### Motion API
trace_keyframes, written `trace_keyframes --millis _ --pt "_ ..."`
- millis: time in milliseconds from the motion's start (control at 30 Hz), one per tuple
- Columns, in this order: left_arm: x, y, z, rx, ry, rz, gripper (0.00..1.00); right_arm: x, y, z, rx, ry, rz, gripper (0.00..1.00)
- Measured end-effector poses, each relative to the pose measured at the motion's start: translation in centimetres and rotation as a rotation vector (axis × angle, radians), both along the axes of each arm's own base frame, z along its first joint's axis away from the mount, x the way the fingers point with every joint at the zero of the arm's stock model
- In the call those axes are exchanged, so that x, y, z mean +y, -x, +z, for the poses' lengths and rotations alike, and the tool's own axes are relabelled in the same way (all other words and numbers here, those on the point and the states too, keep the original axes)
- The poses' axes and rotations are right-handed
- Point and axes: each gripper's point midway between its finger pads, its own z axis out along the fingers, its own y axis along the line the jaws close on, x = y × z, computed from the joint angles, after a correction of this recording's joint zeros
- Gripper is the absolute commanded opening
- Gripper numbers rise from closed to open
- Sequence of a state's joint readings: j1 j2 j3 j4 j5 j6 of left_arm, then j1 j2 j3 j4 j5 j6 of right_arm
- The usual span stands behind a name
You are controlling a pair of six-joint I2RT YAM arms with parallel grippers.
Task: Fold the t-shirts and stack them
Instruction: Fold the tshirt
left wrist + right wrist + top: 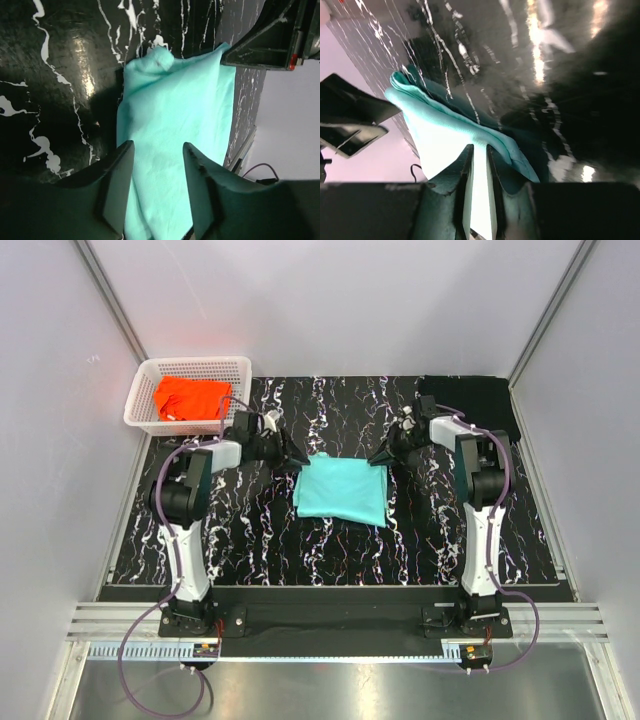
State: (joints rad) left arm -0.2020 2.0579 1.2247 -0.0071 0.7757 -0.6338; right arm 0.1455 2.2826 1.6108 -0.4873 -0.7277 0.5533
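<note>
While the folded mint-teal t-shirt [342,490] lies nearly square at mid tabletop [250,540], left fingers [117,185] gape astride its upper-left corner and right fingers [462,200] sit slightly open at its upper-right. Upper left, a white lattice basket [140,400] holds the orange t-shirt [190,397].

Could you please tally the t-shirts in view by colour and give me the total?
Mint-teal t-shirt: 1, folded at the table's centre
Orange t-shirt: 1, in the white basket
Black t-shirt: 1, at the far right corner
Total: 3
</note>
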Motion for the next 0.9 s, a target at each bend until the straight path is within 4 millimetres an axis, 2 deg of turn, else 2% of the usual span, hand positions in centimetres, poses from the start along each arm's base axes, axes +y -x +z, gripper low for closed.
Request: trace_keyframes --millis 133,200,267,333,367,433,500,567,667,767,833,900 --pt "0.4 0.4 2.2 -0.023 -0.025 0.003 0.55 -1.2 -0.4 0.1 -0.002 0.013 -0.015 0.27" --pt "0.4 0.8 4.8 -0.062 -0.026 0.0 0.54 -1.3 -0.6 0.5 -0.011 0.024 -0.009 0.31" --pt "0.5 1.4 8.1 -0.128 -0.014 -0.001 0.51 -1.2 -0.6 0.9 -0.021 0.039 -0.002 0.34" --pt "0.2 2.4 11.0 -0.194 0.004 -0.009 0.43 -1.0 -0.7 2.0 -0.037 0.045 0.007 0.34" --pt "0.0 3.0 12.3 -0.223 0.015 -0.017 0.41 -0.7 -0.8 2.6 -0.053 0.045 0.013 0.34" --pt "-0.6 4.3 13.5 -0.263 0.034 -0.037 0.37 0.3 -1.0 4.3 -0.089 0.037 0.031 0.34" --pt "-1.4 5.5 13.1 -0.264 0.047 -0.059 0.37 1.9 -1.3 6.0 -0.124 0.014 0.057 0.29" --pt "-2.0 6.7 11.6 -0.226 0.05 -0.074 0.37 4.3 -1.3 7.5 -0.159 -0.02 0.095 0.22" --pt "-2.4 7.8 9.4 -0.159 0.043 -0.083 0.37 8.7 -0.2 9.0 -0.176 -0.091 0.16 0.15" --pt "-2.3 7.9 9.2 -0.154 0.044 -0.08 0.37 12.6 1.2 8.7 -0.147 -0.157 0.212 0.12" --pt "-2.5 7.6 9.5 -0.173 0.051 -0.078 0.38 14.5 2.0 7.5 -0.106 -0.189 0.231 0.12" --pt "-2.5 7.5 9.7 -0.183 0.056 -0.079 0.4 15.4 2.3 6.2 -0.07 -0.212 0.233 0.11"
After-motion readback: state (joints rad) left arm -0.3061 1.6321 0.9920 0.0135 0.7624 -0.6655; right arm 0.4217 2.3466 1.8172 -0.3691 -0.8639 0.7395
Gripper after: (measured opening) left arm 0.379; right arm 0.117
